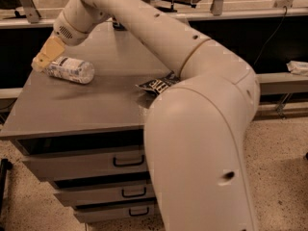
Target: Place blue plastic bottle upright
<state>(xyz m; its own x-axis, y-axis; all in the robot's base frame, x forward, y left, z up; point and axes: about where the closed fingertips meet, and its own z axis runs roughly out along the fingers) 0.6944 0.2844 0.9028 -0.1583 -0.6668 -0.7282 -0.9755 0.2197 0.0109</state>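
The blue plastic bottle is a small clear bottle with a white-bluish label. It lies on its side near the far left edge of the grey cabinet top. Its cap end points left and is covered by my gripper. My gripper, with tan fingers, sits over the bottle's left end at the table's left edge. My arm reaches across the whole top from the right.
A dark chip bag lies near the right side of the cabinet top, mostly hidden behind my arm. The cabinet has three drawers below. A rail and shelf run behind it.
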